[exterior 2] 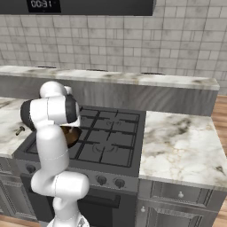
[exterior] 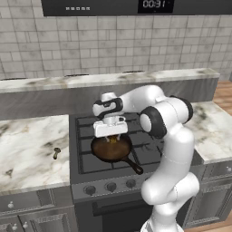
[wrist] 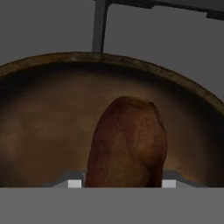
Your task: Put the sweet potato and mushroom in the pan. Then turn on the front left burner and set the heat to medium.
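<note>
Claw: points down over the pan, jaws part-spread and pinching the sweet potato between them; in the hand view the tuber extends from between the two finger tips.
Sweet potato: oblong, reddish-brown, rough matte skin with an orange tinge; held roughly flat in the claw, just above the pan's floor or touching it, which of the two cannot be told. In the left base view a small orange patch shows under the claw.
Pan: round dark skillet, brownish inside, thin lighter rim; sits on the front left burner's grate, straight black handle pointing to the front right. Its far rim arcs across the hand view. In the right base view the arm hides most of it, a brown edge showing.
Mushroom: tiny, tan-brown rounded cap on a short pale stem; lies on the left counter, well apart from the pan.
Counter: white marble veined grey and brown, on both sides of the stove.
Stove: dark grey top, black iron grates, a row of round knobs along the front edge.
Burner: front left, under the pan, mostly covered.
Arm: white with dark joints, bends over the stove's right half, blocking the right-hand grates in the left base view.
Wall: pale grey tiles behind a raised marble ledge.
</note>
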### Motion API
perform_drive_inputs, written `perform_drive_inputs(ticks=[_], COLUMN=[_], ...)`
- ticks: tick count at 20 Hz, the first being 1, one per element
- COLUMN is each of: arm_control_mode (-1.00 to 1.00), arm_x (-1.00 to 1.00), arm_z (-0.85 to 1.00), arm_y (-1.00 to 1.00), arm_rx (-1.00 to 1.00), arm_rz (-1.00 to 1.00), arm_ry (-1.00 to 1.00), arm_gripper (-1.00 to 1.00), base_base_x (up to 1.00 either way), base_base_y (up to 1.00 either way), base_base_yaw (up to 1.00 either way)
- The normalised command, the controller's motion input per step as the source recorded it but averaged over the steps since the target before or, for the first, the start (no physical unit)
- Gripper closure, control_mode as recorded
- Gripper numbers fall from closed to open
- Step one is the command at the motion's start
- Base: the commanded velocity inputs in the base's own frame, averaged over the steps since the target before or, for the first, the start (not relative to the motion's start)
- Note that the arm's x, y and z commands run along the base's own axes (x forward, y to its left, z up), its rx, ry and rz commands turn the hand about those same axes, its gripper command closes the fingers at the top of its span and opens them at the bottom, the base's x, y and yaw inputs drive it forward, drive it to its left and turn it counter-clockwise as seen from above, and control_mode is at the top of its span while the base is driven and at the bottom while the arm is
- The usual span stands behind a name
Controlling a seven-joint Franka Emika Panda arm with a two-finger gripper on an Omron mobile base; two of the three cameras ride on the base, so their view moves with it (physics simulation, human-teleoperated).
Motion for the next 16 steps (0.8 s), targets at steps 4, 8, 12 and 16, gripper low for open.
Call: perform_drive_inputs(ticks=[4,8,12,16], arm_control_mode=[-1.0,-1.0,-1.0,-1.0], arm_x=[-0.05,-0.05,-0.01,-0.03], arm_z=[-0.11,0.0,0.0,0.0], arm_y=[0.0,0.0,0.0,0.0], arm_rx=[0.0,0.0,0.0,0.0], arm_rz=[0.0,0.0,0.0,0.01], arm_ry=[0.0,0.0,0.0,-0.04], arm_gripper=[1.0,-1.0,-1.0,-1.0], base_base_x=[0.0,0.0,0.0,0.0], base_base_y=[0.0,0.0,0.0,0.0], base_base_yaw=[0.0,0.0,0.0,0.0])
